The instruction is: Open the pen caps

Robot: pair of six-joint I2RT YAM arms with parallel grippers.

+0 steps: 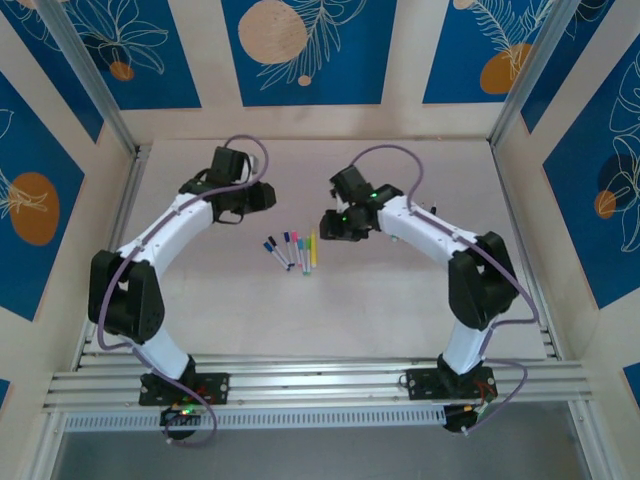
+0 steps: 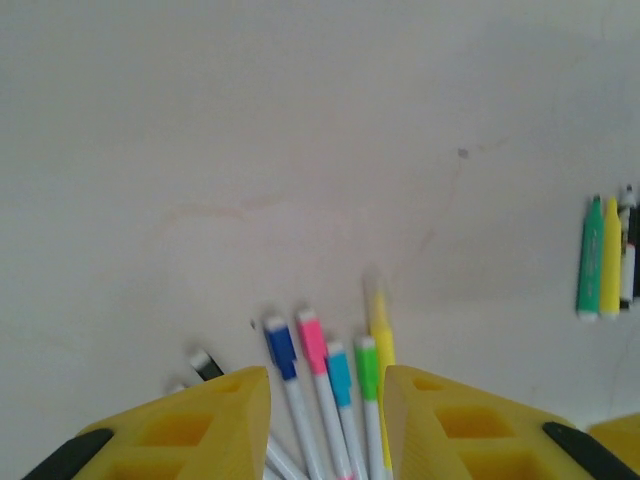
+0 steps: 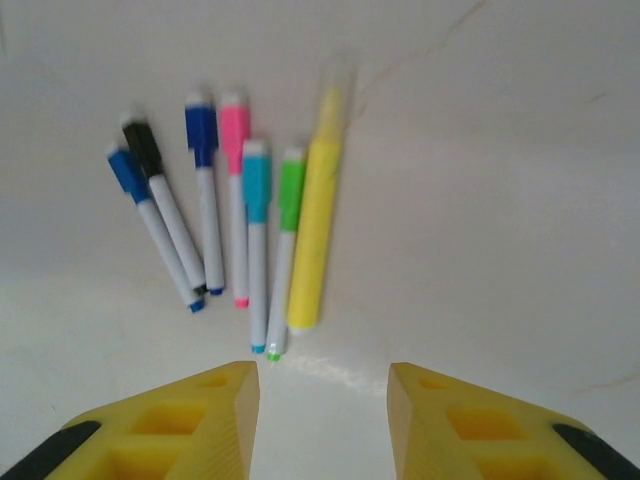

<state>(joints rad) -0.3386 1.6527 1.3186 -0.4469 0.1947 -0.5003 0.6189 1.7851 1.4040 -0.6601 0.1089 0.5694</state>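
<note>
Top external view, left to right: left gripper [image 1: 263, 197] sits center-left, jaws spread, holding nothing. The pens [image 1: 293, 252] lie mid-frame with pen caps [image 3: 201, 128] seemingly all on. Right gripper [image 1: 330, 222] is center-right, also spread and empty. Looks like the approach step; next, one arm should pin a barrel while the other pinches its cap.

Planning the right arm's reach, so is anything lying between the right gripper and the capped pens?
Nothing visible does. The right gripper hangs open, and just bare table lies between it and the pens.
</note>
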